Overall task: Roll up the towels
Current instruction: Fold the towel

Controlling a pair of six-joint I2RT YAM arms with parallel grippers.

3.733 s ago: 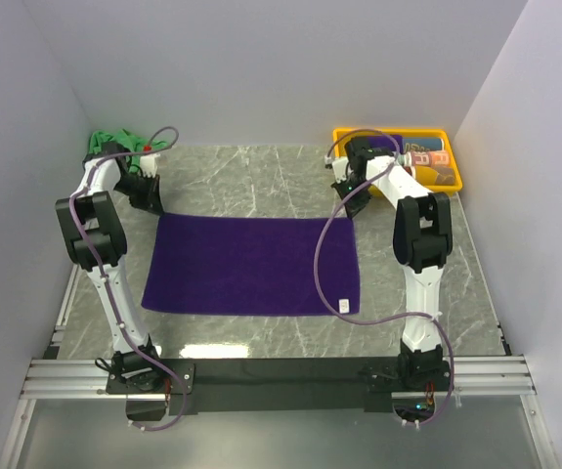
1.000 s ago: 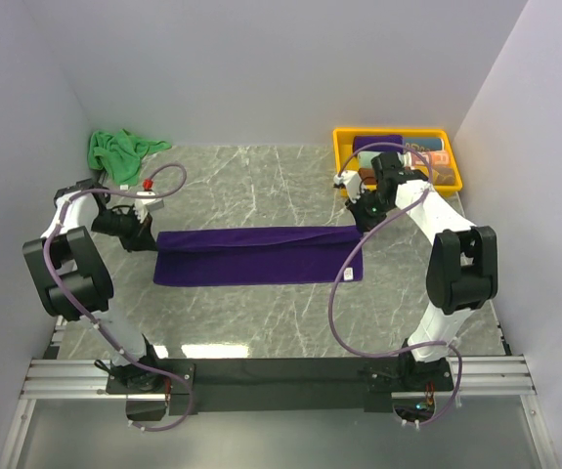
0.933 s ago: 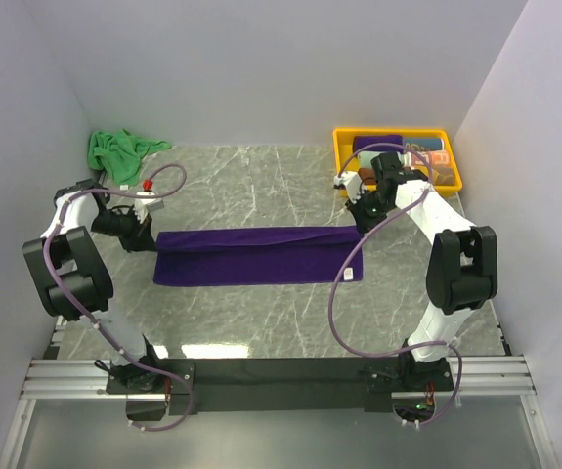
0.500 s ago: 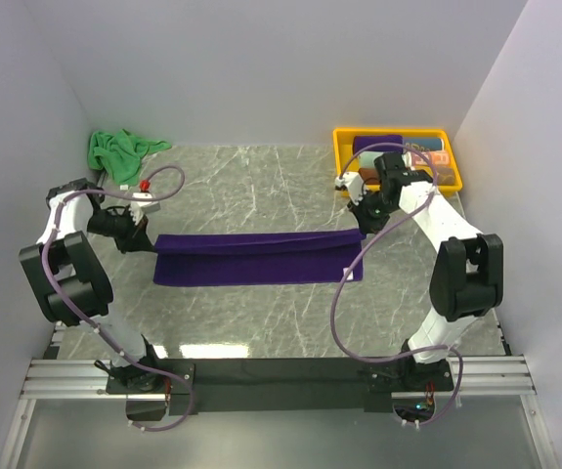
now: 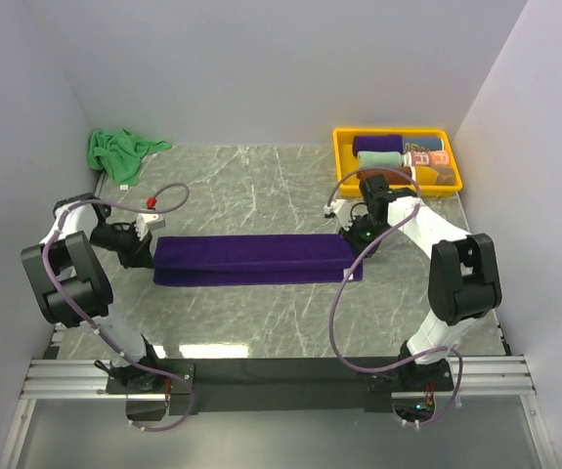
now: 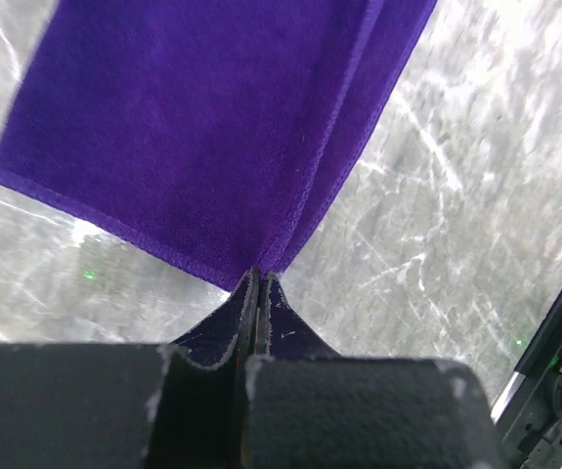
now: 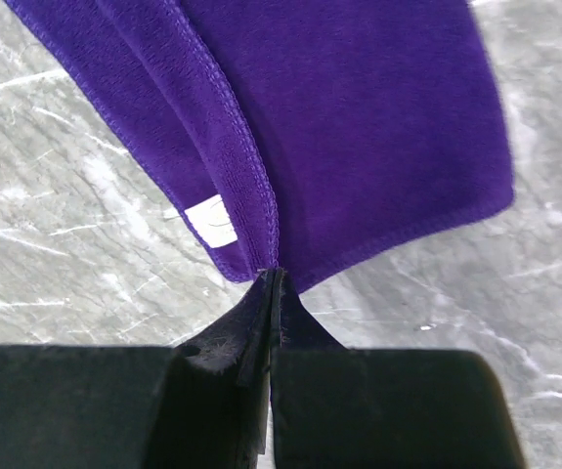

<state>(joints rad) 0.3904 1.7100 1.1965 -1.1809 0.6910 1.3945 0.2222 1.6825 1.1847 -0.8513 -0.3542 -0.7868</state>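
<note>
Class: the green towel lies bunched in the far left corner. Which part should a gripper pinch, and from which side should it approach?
Pinch the loose flap trailing right from the green towel, coming down from above on its right. The heap sits crumpled in the corner, so left and rear approaches look blocked. The flap lies thin, probably easy for fingers to close on.

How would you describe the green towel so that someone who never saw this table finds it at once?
Start at the marble table, then go to its far left corner. The green towel lies there in a crumpled heap, unlike the purple towel, folded into a flat strip mid-table.
</note>
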